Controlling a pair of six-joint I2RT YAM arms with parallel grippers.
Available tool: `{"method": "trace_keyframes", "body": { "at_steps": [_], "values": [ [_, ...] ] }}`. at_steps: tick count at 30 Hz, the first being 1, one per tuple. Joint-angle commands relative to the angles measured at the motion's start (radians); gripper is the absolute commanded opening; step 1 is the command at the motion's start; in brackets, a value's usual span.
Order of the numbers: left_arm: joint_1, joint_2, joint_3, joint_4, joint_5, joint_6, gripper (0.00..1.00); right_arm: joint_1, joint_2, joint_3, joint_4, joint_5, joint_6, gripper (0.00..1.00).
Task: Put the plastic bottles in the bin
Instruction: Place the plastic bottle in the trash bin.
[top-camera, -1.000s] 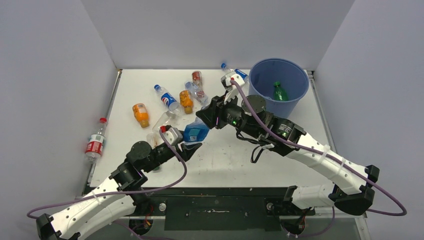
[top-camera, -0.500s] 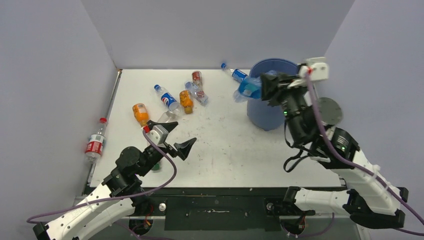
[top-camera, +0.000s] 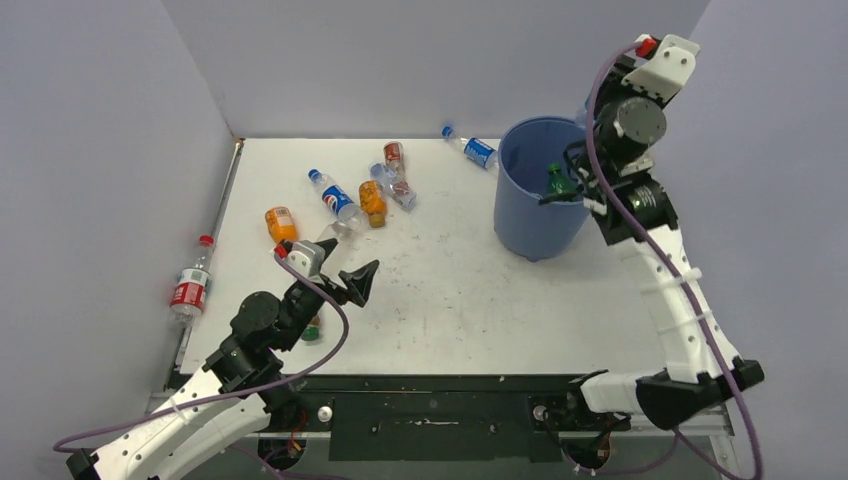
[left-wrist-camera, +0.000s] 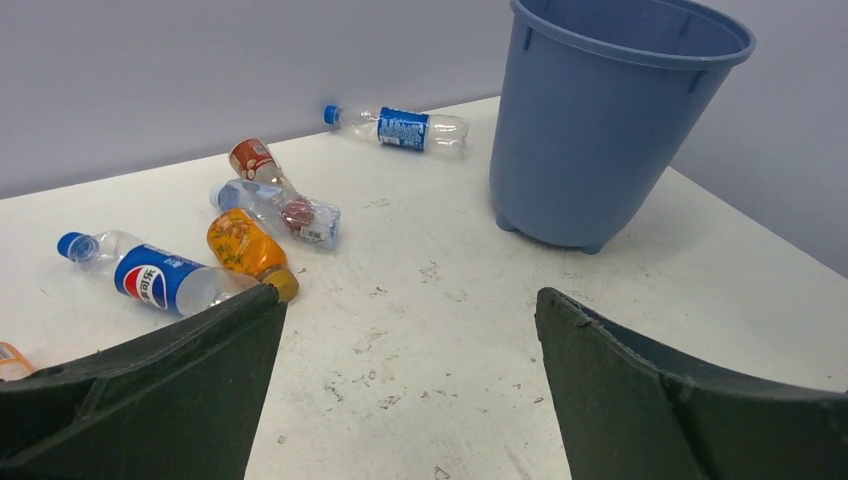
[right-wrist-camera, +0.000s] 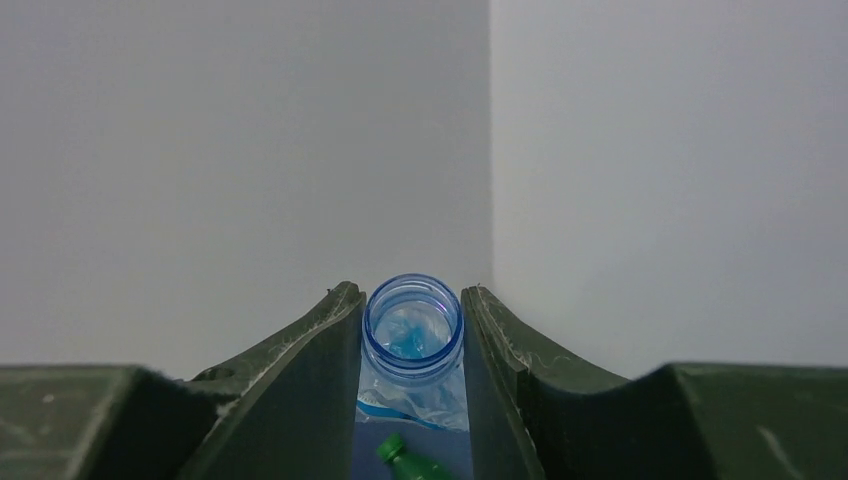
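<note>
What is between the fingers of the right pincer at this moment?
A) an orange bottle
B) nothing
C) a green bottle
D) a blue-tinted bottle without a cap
D: the right pincer grips a blue-tinted bottle with an open mouth, above the green bottle lying in the bin.

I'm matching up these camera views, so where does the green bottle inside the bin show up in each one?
Top external: green bottle inside the bin, far right.
Left wrist: not visible; only the bin's outside shows.
Right wrist: green bottle at bottom centre, below the gripped clear bottle.
Shared landmark: the bin.
</note>
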Motion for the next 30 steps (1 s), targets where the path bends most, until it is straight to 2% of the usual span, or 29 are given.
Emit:
{"method": "trace_keyframes", "body": {
  "at_steps": [1, 5, 10, 18, 19, 20, 22, 24, 26, 30],
  "values": [
    [0.01, 0.0, 0.043, 0.0, -0.02, -0.016, 0.96, -0.212, 0.088, 0.107, -0.171, -0.235, 0.279, 0.05],
    [0.011, 0.021, 0.059, -0.034, -0.024, -0.018, 0.96, -0.269, 0.157, 0.091, -0.185, -0.295, 0.342, 0.05],
    [0.015, 0.042, 0.076, -0.056, -0.019, -0.028, 0.96, -0.333, 0.147, -0.058, -0.13, -0.353, 0.383, 0.05],
    [0.015, 0.046, 0.074, -0.056, -0.011, -0.035, 0.96, -0.353, 0.139, -0.237, -0.054, -0.332, 0.383, 0.06],
    [0.016, 0.047, 0.074, -0.055, -0.011, -0.035, 0.96, -0.353, 0.14, -0.245, -0.055, -0.334, 0.384, 0.1],
    [0.015, 0.05, 0.074, -0.055, -0.012, -0.035, 0.96, -0.353, 0.141, -0.249, -0.054, -0.342, 0.387, 0.21],
    [0.016, 0.056, 0.076, -0.058, -0.01, -0.035, 0.96, -0.353, 0.136, -0.249, -0.054, -0.361, 0.396, 0.5],
    [0.016, 0.063, 0.077, -0.06, -0.008, -0.035, 0.96, -0.352, 0.132, -0.237, -0.064, -0.369, 0.407, 0.71],
    [0.018, 0.07, 0.08, -0.064, -0.008, -0.036, 0.96, -0.349, 0.127, -0.216, -0.08, -0.374, 0.418, 0.81],
    [0.017, 0.077, 0.082, -0.067, -0.018, -0.038, 0.96, -0.318, 0.106, -0.172, -0.115, -0.4, 0.441, 0.91]
  ]
}}
